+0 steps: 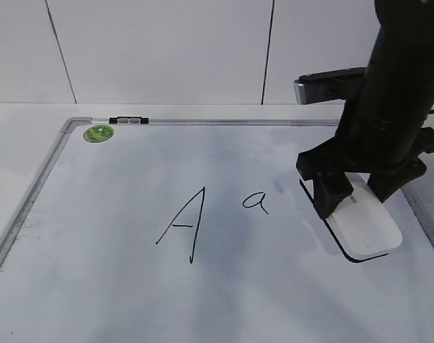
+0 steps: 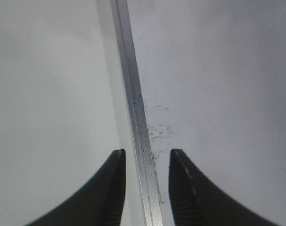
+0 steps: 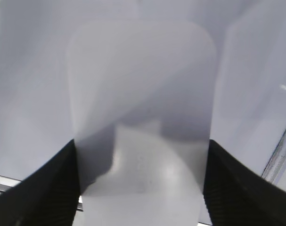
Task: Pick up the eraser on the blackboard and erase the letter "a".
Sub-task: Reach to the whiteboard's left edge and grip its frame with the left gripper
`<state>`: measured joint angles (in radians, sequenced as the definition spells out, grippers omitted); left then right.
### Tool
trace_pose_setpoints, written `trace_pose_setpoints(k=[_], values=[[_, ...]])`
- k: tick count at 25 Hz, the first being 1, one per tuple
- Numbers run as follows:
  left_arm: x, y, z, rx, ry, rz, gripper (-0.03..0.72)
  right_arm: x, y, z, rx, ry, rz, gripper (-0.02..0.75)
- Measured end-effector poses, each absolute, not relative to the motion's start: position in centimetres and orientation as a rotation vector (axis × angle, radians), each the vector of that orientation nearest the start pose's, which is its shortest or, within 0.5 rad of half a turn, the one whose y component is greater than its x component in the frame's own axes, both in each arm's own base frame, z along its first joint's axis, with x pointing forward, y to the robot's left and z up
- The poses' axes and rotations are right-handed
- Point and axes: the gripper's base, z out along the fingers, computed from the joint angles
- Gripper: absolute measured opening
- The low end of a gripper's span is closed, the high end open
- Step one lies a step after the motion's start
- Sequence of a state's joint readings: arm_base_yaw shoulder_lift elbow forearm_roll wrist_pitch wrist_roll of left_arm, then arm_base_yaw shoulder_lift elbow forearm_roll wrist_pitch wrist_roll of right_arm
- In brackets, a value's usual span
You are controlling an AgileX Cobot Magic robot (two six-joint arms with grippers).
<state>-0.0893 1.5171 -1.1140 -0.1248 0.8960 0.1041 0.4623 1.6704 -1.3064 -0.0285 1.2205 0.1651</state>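
Exterior view: right gripper (image 1: pixel 356 191) straddles the eraser (image 1: pixel 367 225) on the blackboard (image 1: pixel 224 293), right of the letter "a" (image 1: pixel 256 202); a careless sweep could smear the capital "A" (image 1: pixel 182 225).
Left wrist view: left gripper (image 2: pixel 147 181) open, empty, over the frame (image 2: pixel 135 117).
Right wrist view: fingers (image 3: pixel 48 188) flank the eraser; a shallow grip could slip.

The exterior camera looks down at a slant over the blackboard (image 1: pixel 224 286). The left wrist camera hangs close above its frame, between the left gripper (image 2: pixel 147 162) fingers. The right wrist camera peers closely between the right gripper (image 3: pixel 140 155) fingers at the eraser (image 3: pixel 143 94), shared with the exterior view.
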Motion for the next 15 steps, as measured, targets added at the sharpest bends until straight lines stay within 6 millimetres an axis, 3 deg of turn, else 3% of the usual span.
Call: trace_pose_setpoints(k=[15], values=[[33.5, -4.1, 17.8, 0.139, 2.968, -0.184, 0.239, 28.8, 14.1, 26.2, -0.470, 3.027, -0.005, 0.559]])
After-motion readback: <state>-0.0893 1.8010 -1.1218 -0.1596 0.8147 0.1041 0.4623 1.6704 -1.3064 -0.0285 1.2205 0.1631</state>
